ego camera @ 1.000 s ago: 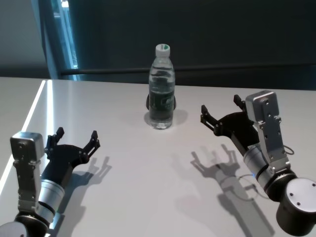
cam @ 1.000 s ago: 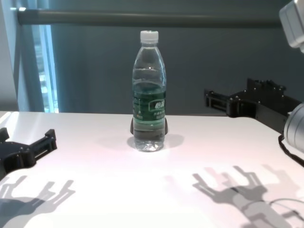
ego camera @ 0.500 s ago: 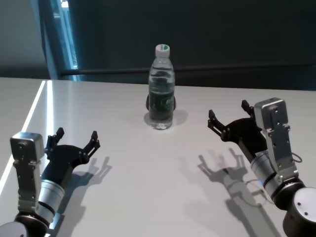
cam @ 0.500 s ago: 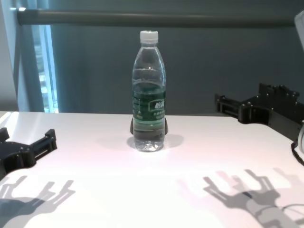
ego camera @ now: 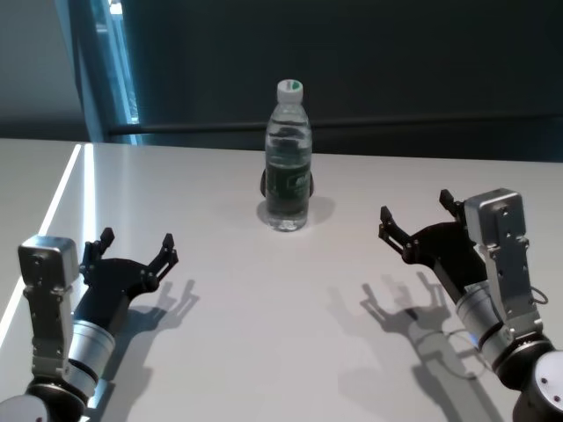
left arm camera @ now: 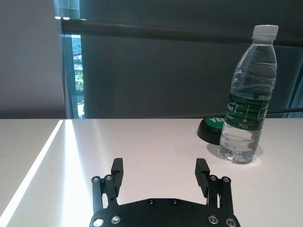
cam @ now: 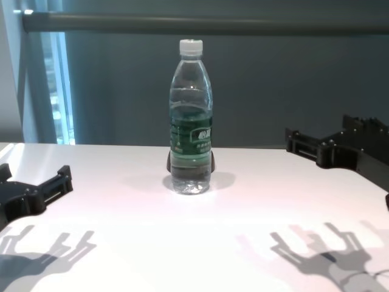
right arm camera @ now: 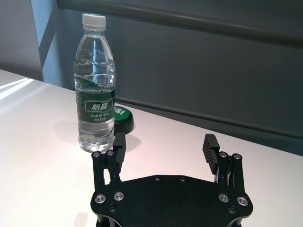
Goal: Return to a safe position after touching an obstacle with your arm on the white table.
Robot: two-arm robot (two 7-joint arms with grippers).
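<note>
The clear water bottle (ego camera: 288, 167) with a white cap and dark green label stands upright at the middle back of the white table (ego camera: 264, 308). It also shows in the chest view (cam: 191, 121), the left wrist view (left arm camera: 246, 99) and the right wrist view (right arm camera: 95, 85). My right gripper (ego camera: 418, 214) is open and empty, held above the table to the right of the bottle and well apart from it; it also shows in the right wrist view (right arm camera: 164, 144). My left gripper (ego camera: 136, 244) is open and empty, low at the near left.
A small dark round disc with a green top (right arm camera: 120, 118) lies on the table just behind the bottle. A bright window strip stands behind the table's back edge at the left. A dark rail (cam: 194, 23) crosses behind the table.
My right gripper has drawn back to the right and toward me, away from the bottle. The bottle stands unmoved. The left arm has not moved.
</note>
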